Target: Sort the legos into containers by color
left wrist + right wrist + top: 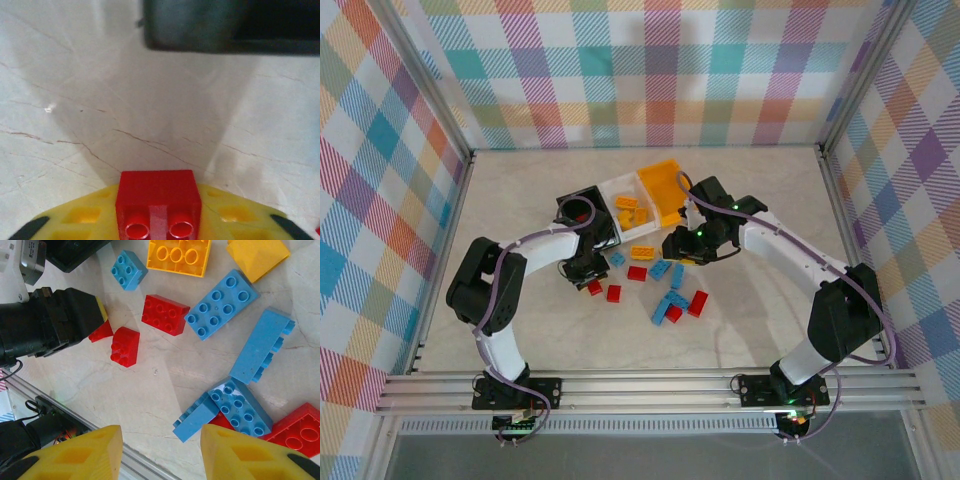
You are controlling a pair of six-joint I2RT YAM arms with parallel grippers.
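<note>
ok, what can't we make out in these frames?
- Black bin contents: top external, too small and dark; left arm crosses it.
- Held red brick in left gripper: left wrist, bottom edge cuts it.
- Dark blurred shape: left wrist, unidentifiable.
- Buried red brick: right wrist, blue bricks cover it.

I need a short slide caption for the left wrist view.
Left claw shut on a red lego, pale veined table beyond.

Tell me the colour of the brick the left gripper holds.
Red brick; clearest in left wrist view.
</note>
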